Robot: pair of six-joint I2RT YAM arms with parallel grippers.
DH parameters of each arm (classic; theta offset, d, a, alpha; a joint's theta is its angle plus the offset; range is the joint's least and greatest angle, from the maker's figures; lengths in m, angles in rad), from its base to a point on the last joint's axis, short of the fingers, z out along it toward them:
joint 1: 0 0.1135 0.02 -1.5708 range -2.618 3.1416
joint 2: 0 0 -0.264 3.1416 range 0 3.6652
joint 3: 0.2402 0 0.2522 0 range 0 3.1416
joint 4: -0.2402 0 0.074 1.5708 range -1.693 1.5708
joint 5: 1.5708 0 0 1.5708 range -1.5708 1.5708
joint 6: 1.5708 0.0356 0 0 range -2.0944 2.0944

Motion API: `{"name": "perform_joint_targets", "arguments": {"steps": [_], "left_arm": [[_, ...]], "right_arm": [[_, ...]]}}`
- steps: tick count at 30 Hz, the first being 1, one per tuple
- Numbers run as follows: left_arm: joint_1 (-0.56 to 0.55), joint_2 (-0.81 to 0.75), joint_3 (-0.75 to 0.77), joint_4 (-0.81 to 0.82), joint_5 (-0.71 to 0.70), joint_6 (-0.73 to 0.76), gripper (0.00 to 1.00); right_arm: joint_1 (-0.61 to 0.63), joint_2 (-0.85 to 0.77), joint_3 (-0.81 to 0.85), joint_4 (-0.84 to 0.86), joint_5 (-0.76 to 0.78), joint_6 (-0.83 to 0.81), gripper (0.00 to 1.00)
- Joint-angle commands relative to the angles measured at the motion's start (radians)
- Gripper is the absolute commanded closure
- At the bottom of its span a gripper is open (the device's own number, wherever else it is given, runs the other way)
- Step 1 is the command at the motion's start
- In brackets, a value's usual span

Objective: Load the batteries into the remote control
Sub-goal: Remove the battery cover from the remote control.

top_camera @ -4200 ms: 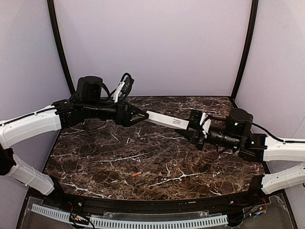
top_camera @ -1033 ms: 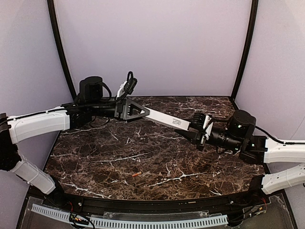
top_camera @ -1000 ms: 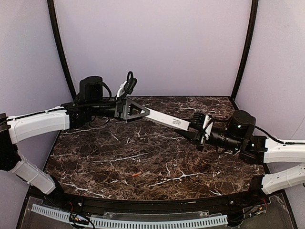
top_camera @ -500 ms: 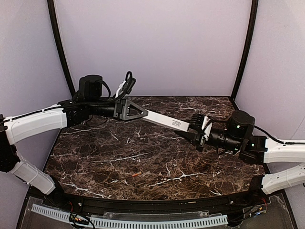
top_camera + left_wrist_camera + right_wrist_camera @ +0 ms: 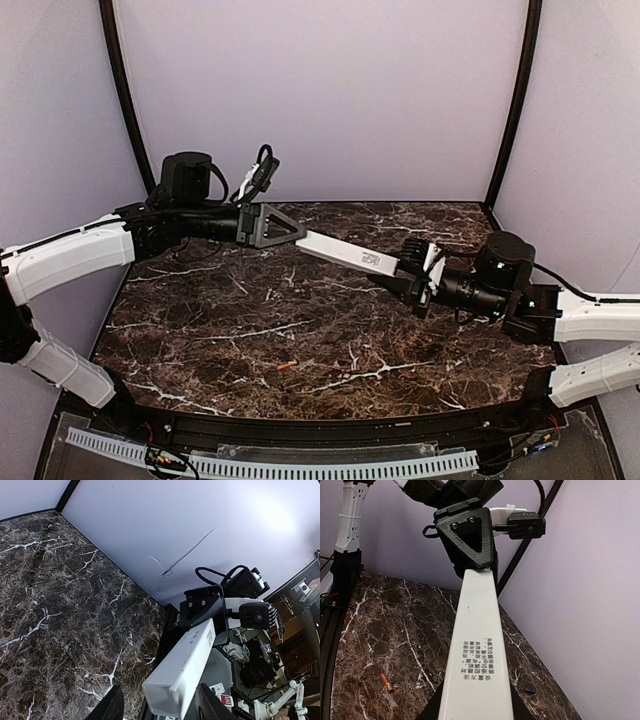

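**Left wrist rolled over, still zero batteries in**

The remote control hangs in mid-air between the arms, with the right fingers clamped on one end. Compared with four seconds ago, the left fingers have rolled over and closed in partway. They sit part open around the other end, not squeezing. The orange battery lies on the worktop, so I'd guess loading hasn't started.

Top view: remote control spans mid-frame between my left gripper and right gripper, barring that line. Below it, the table is open across the lower frame; only a battery lies lower centre. Back wall closes the top.
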Motion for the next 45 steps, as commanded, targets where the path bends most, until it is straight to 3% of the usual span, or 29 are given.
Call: {"name": "perform_joint_targets", "arguments": {"steps": [1, 23, 39, 45], "left_arm": [[0.005, -0.048, 0.037, -0.07, -0.036, 0.047, 0.51], [0.005, -0.023, 0.027, -0.042, 0.054, 0.022, 0.78], [0.006, 0.008, 0.011, 0.052, 0.116, -0.033, 0.85], [0.007, 0.005, -0.002, 0.085, 0.117, -0.052, 0.98]], "right_arm": [[0.007, -0.002, 0.021, 0.023, 0.017, 0.014, 1.0], [0.007, 0.037, 0.046, -0.003, 0.059, 0.015, 1.0], [0.007, 0.046, 0.047, -0.003, 0.06, 0.01, 1.0], [0.007, 0.025, 0.034, -0.005, 0.065, 0.015, 1.0]]}}
